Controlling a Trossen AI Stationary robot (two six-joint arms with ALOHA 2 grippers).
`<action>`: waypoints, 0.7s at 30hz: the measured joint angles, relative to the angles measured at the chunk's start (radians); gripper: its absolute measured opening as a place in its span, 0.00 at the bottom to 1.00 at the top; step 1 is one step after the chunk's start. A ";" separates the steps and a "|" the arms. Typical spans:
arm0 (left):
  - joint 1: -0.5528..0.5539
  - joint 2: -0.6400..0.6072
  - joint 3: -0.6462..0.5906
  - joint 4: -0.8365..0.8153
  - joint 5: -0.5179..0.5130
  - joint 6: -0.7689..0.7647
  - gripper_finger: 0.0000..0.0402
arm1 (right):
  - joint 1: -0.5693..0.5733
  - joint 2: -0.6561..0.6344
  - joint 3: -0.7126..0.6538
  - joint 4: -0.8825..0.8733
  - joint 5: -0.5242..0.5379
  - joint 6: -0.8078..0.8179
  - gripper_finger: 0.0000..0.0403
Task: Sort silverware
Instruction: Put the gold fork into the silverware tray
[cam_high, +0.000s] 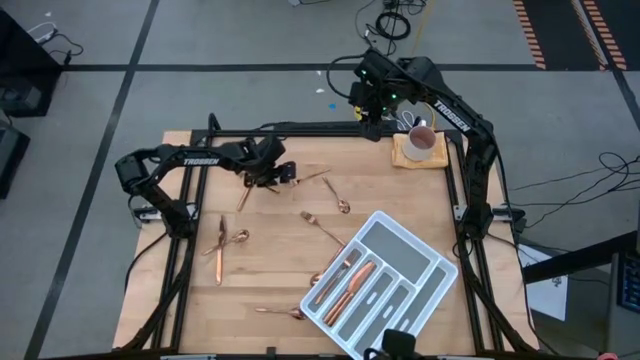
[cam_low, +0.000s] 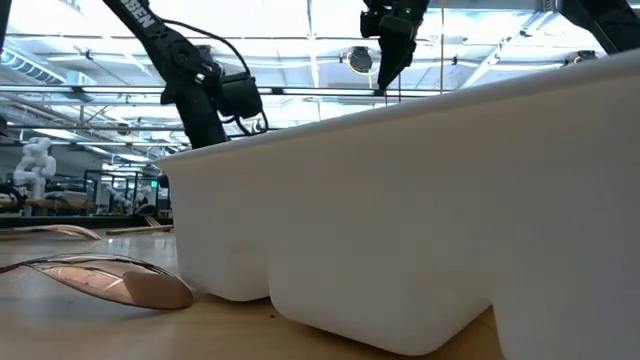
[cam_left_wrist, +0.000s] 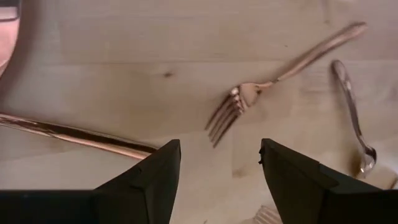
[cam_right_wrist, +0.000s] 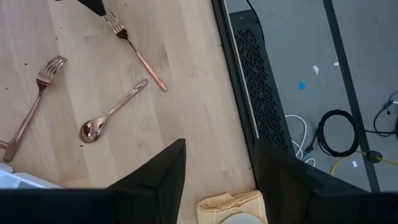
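Several copper-coloured pieces of silverware lie scattered over the wooden table (cam_high: 270, 270), and a few more already rest in the compartments of the white divided tray (cam_high: 385, 285) at the table's near right. Loose on the wood are a fork (cam_high: 318, 227) and a spoon (cam_high: 336, 197) near the middle, a knife (cam_high: 219, 245) and a spoon (cam_high: 232, 240) crossing towards the left side, and a spoon (cam_high: 280, 312) just beside the tray's left corner.

The left gripper (cam_high: 268, 178) hangs low over the far-left part of the table, its arm stretched in from the left edge, jaws parted and holding nothing. In its wrist view the two dark fingers (cam_left_wrist: 149, 183) stand apart above bare wood, with a fork (cam_left_wrist: 239, 102) just beyond them and a knife handle (cam_left_wrist: 74, 135) running off to one side.

The right gripper (cam_high: 372, 112) is raised over the table's far edge, near a white mug (cam_high: 420, 140) on a tan cloth (cam_high: 420, 158). Its fingers (cam_right_wrist: 155, 180) are spread with nothing between them.

Around the table runs a dark frame (cam_high: 460, 200); beyond it is grey floor with cables. The low view shows a bright hall behind the tray wall.
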 joint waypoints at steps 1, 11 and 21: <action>0.004 0.000 -0.009 0.012 -0.002 -0.002 0.56 | 0.000 0.000 0.000 0.000 0.000 0.000 0.44; 0.005 0.000 -0.070 0.152 0.000 -0.089 0.56 | 0.001 0.000 0.000 0.002 0.000 0.001 0.44; -0.010 0.039 -0.100 0.233 0.024 -0.130 0.56 | 0.001 0.001 0.000 0.001 -0.001 0.001 0.44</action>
